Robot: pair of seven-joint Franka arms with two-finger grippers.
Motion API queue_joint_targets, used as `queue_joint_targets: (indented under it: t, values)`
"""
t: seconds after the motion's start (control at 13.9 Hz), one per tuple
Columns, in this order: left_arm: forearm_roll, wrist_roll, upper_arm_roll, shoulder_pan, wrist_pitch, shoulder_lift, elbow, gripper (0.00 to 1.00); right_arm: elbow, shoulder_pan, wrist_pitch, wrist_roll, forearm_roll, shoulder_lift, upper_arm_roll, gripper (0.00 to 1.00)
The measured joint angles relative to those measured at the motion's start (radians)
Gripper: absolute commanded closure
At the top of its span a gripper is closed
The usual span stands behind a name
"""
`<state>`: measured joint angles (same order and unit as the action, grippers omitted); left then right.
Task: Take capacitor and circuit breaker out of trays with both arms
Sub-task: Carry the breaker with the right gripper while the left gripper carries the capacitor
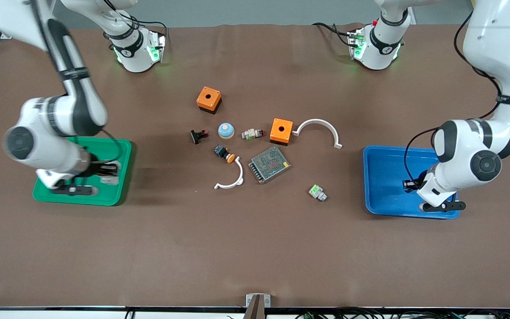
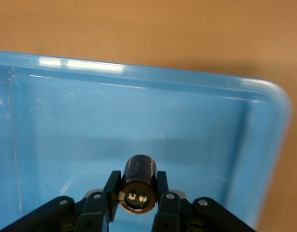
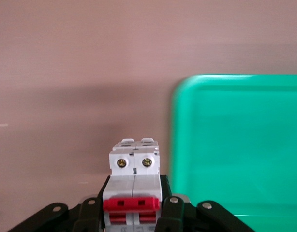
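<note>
Brown table (image 1: 255,248), trays at both ends. Left gripper (image 2: 138,198) over blue tray (image 2: 264,145), fingers clamped on capacitor (image 2: 139,181). Right gripper (image 3: 134,212) by green tray (image 3: 235,145), pinching breaker (image 3: 133,186).

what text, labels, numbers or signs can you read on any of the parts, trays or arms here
None can be read.
Black stubby capacitor in the left gripper, over the blue plastic tray: two metal terminals, no lettering visible.
White-grey breaker with red levers in the right gripper, beside the green plastic tray: two screws, no print visible.
Metal mesh-covered box: too small to tell.
</note>
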<state>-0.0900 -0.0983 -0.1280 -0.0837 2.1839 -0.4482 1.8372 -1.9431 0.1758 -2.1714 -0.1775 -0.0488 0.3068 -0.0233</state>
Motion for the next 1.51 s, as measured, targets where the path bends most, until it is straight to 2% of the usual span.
queue_joint_targets:
  t: [0.22,0.36,0.65,0.86,0.94,1.01,1.08,1.29,1.51]
  values:
    - [0.032,-0.058,-0.093,0.003,-0.141,0.106,0.002,1.00,-0.003,0.158,-0.099,-0.170,-0.024,0.036,0.001,1.00]
    - [0.059,-0.134,-0.160,0.005,-0.192,0.139,0.019,1.00,-0.003,0.238,-0.168,-0.270,-0.027,0.089,0.001,1.00]
    - [0.065,-0.305,-0.266,0.023,-0.193,0.124,0.068,1.00,0.046,0.336,-0.212,-0.416,-0.027,0.202,-0.001,1.00]
    - [0.066,-0.448,-0.287,0.102,-0.141,0.075,0.076,1.00,0.075,0.359,-0.250,-0.454,-0.027,0.248,-0.001,1.00]
    - [0.066,-0.489,-0.287,0.132,-0.119,0.053,0.077,1.00,0.077,0.361,-0.259,-0.458,-0.027,0.259,-0.001,0.91]
    - [0.066,-0.526,-0.288,0.155,-0.092,0.030,0.078,1.00,0.078,0.362,-0.263,-0.459,-0.027,0.267,-0.001,0.43]
    - [0.066,-0.560,-0.287,0.174,-0.060,0.006,0.081,1.00,0.082,0.362,-0.263,-0.461,-0.028,0.272,-0.002,0.02]
    - [0.066,-0.645,-0.287,0.216,0.055,-0.058,0.109,1.00,0.141,0.359,-0.201,-0.462,-0.028,0.275,-0.018,0.00]
    - [0.061,-0.665,-0.286,0.227,0.085,-0.094,0.116,0.99,0.304,0.324,0.000,-0.455,-0.028,0.272,-0.031,0.00]
